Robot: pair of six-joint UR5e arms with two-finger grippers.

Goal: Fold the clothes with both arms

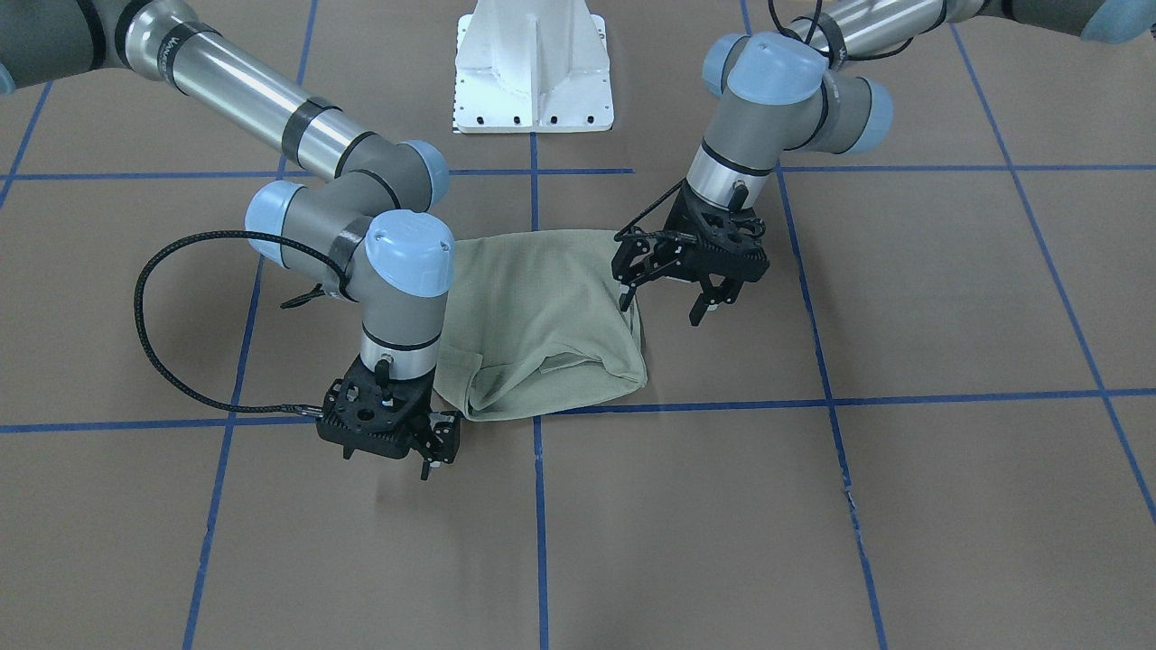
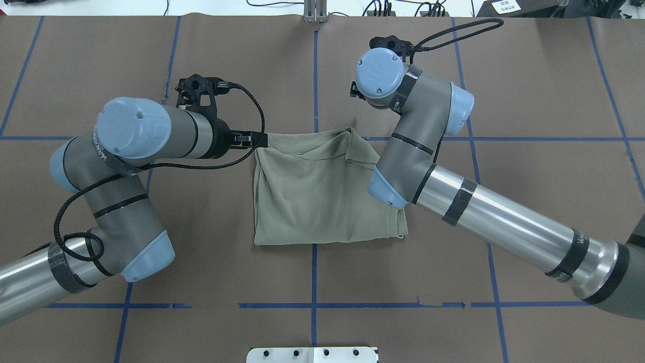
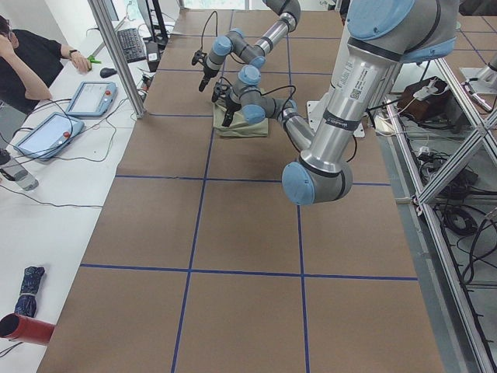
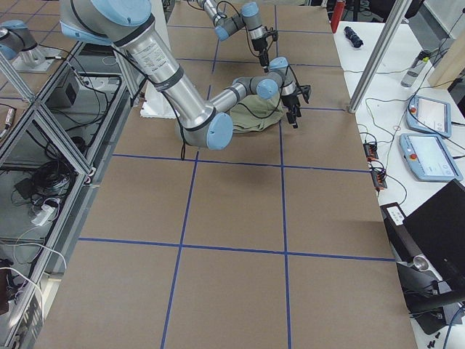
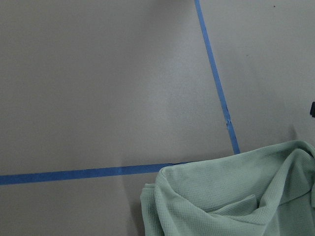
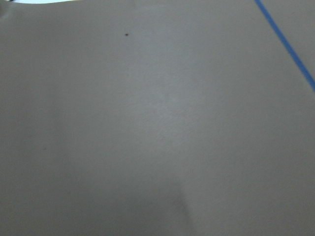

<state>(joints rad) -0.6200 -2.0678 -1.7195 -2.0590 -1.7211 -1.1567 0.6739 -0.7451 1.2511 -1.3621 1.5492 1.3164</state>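
Note:
The clothes are one pale sage-green shirt [image 1: 542, 307], folded into a rough square on the brown table [image 2: 317, 196]. My left gripper [image 1: 664, 302] hovers at the shirt's edge on the robot's left. It is open, one finger by the fabric and nothing between the jaws. The left wrist view shows a rumpled shirt corner [image 5: 231, 201] and bare table. My right gripper [image 1: 438, 456] hangs over bare table just off the shirt's far corner. It is open. The right wrist view shows only table surface.
Blue tape lines [image 1: 539, 506] grid the brown table. The white pedestal base [image 1: 535, 68] stands at the robot's side. A person [image 3: 27, 54] sits at a side table with tablets [image 3: 89, 97].

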